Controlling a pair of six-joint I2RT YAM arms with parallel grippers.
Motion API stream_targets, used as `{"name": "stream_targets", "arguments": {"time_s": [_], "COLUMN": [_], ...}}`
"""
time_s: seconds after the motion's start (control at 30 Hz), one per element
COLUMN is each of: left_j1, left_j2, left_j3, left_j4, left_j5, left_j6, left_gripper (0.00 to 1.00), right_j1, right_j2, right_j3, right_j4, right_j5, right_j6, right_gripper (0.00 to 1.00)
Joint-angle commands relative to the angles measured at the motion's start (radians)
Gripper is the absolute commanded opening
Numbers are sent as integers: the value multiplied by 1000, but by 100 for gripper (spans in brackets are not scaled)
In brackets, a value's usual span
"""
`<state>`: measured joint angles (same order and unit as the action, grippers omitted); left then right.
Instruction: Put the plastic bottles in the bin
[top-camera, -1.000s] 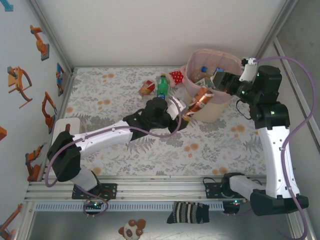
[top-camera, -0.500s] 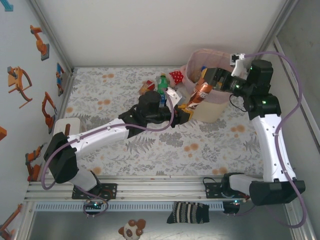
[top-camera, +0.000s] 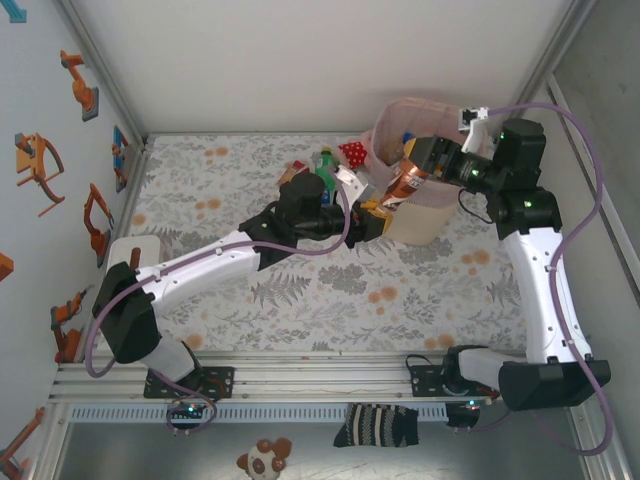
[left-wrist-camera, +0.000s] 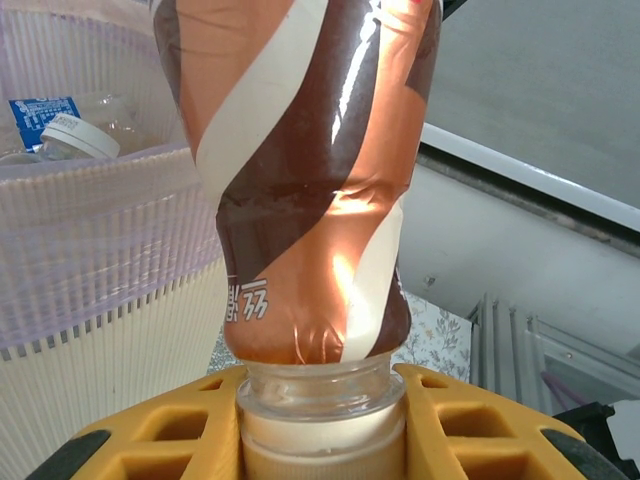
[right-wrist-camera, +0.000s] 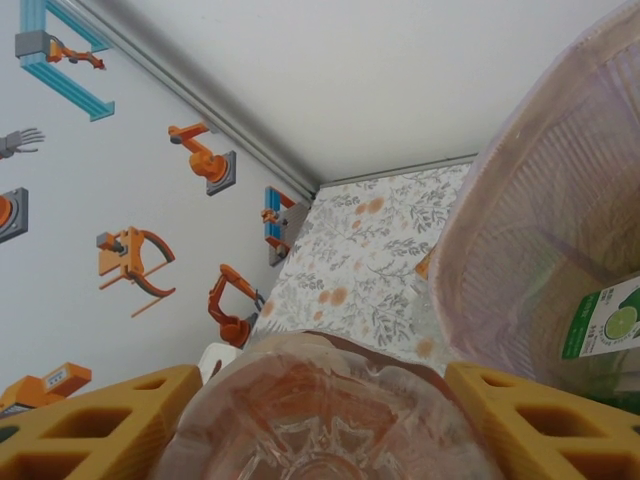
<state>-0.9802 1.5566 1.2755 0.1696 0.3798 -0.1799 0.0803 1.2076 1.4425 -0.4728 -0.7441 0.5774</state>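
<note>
Left wrist cam: the brown bottle (left-wrist-camera: 310, 200) is running off the top edge, its cap is getting clipped at the bottom, and the bin (left-wrist-camera: 100, 230) is spilling off the left. Right wrist cam: that bottle's base is blurring out. Overhead, the left arm (top-camera: 230, 252) is covering part of a green bottle (top-camera: 325, 166).

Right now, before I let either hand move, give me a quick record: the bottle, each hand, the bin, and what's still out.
held item: brown bottle, next to the bin
left hand: shut on the brown bottle's neck
right hand: flanks the bottle's base, grip unclear
bin: upright, holds other bottles
still outside: green bottle, standing left of the bin
</note>
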Motion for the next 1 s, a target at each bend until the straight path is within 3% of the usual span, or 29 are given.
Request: {"name": "stream_targets", "arguments": {"time_s": [0.0,0.17,0.27,0.5,0.67,0.97], "left_j1": [3,8,14,24,33,46], "left_j2": [-7,-35,-61,-128,-198,-315], "left_j3": [30,1,-29,-102,-148,-218], "left_j4": [31,36,42,24,-9,-75], "left_j5": [9,-26,-42,-82,-130,-206], "left_j6": [-12,-12,-13,-3,25,63], "left_gripper": [34,55,61,64,64,65], "right_j1": [-1,-1,0,-1,0,47], "right_j2": [-11,-11,-1,56,122,314], "right_j3": [18,40,72,141,122,84], "right_j4": [7,6,5,42,204,499], "right_j5": [16,81,161,486,681,872], "right_j6": [-3,-8,-14,-50,-38,-35], "right_gripper": [58,56,56,53,46,47]}}
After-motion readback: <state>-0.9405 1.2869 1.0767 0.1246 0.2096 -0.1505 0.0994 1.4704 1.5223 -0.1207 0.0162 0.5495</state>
